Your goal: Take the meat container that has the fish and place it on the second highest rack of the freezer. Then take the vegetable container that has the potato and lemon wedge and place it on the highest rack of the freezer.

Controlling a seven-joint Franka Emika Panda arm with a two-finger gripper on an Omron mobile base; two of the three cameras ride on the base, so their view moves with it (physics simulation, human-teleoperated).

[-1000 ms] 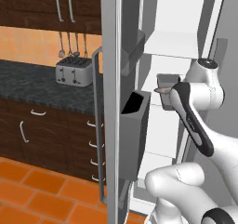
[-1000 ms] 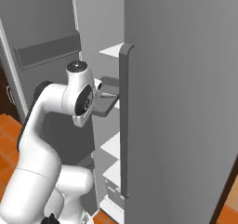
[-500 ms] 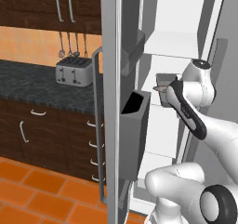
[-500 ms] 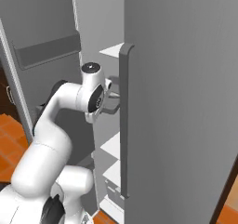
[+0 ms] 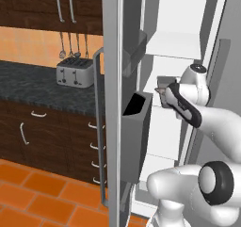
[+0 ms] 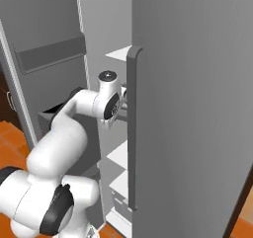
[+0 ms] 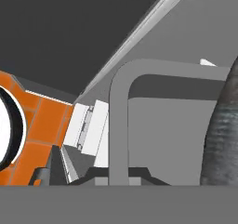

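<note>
My gripper (image 5: 164, 93) is inside the open freezer (image 5: 112, 80), shut on the wall of the grey meat container (image 5: 164, 82). It holds the container in the air between two white shelves. One shelf (image 5: 175, 46) is above it and one (image 5: 164, 125) is below it. In the hand view the container's grey rim (image 7: 119, 121) curves across the middle. The silvery-brown fish (image 7: 224, 139) lies along the right edge. In the right base view my wrist (image 6: 108, 101) reaches in behind the freezer's shut right door, which hides the hand.
A dark bin (image 5: 137, 127) hangs on the open freezer door, just left of my hand. The right door's bar handle (image 6: 132, 133) stands close to my wrist. A toaster (image 5: 74, 72) sits on the dark counter (image 5: 28, 82) to the left. Orange floor tiles (image 5: 28, 193) lie below.
My arm has stretched forward, and the hand has carried the meat container deeper in among the freezer shelves. The gripper has stayed shut.
</note>
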